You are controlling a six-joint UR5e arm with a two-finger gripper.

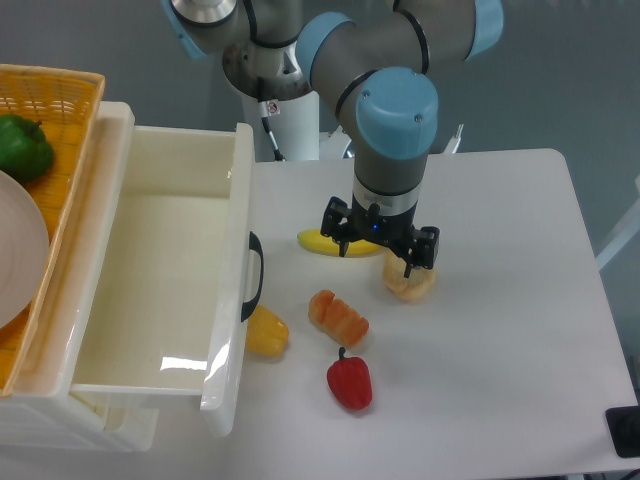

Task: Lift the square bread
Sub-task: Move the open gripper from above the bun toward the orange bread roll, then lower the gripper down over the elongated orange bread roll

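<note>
From the fixed camera, my gripper (379, 251) hangs with jaws spread wide and holding nothing, over the banana (318, 242) and bun (409, 283). The bread (338, 317) lies on the table (500, 330) at 7 o'clock from me, untouched. If I drop straight down, I judge I would clip the bun or take the wrong thing. Going for the bread, the red pepper (350, 382) sits just at its 5 o'clock, the yellow pepper (266, 332) at 9, by the drawer (222, 330); a wide jaw might nudge them.
</note>
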